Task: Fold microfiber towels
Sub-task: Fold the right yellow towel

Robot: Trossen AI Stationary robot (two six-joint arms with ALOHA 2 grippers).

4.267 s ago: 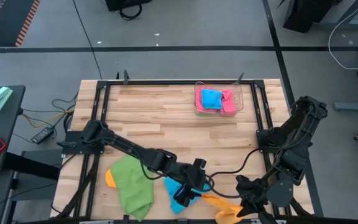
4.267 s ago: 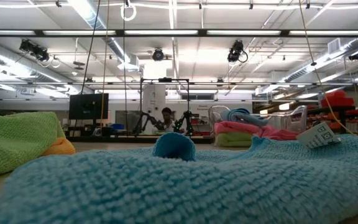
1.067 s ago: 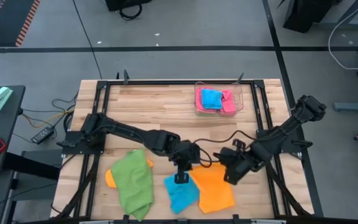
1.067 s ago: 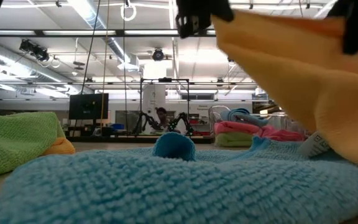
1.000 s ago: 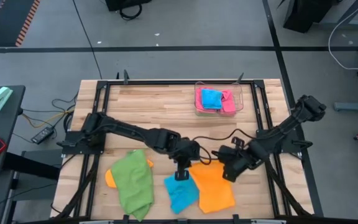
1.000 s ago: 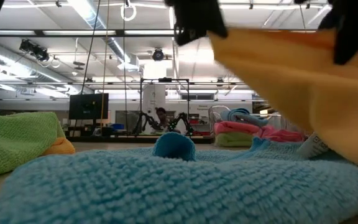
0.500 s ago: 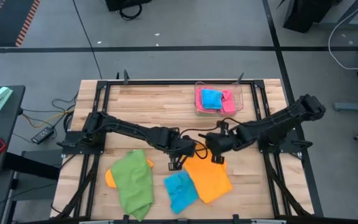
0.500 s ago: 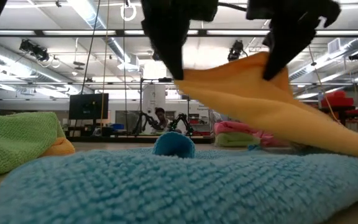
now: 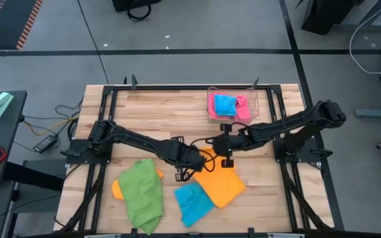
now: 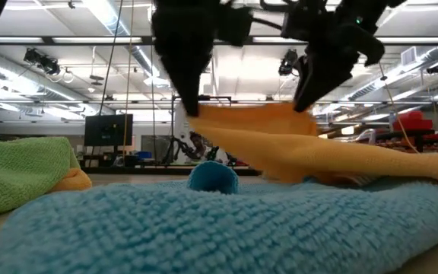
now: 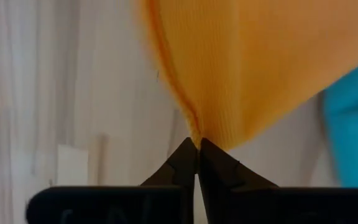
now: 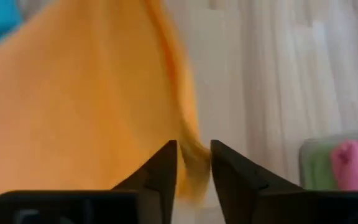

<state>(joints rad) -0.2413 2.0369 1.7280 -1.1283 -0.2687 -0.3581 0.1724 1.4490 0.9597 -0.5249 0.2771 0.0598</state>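
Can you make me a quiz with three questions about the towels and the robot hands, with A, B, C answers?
1. Where is the clear tray?
A. at the table's far edge, right of the middle
B. on the floor
C. under the green towel

2. What colour is the towel both end effectors are at?
A. pink
B. orange
C. green

3. How is the left end effector?
A. wide open
B. out of view
C. shut on the towel's corner

Answers:
1 A: the high view shows it there.
2 B: the orange towel hangs between the left and the right end effector.
3 C: its tips meet on the cloth.
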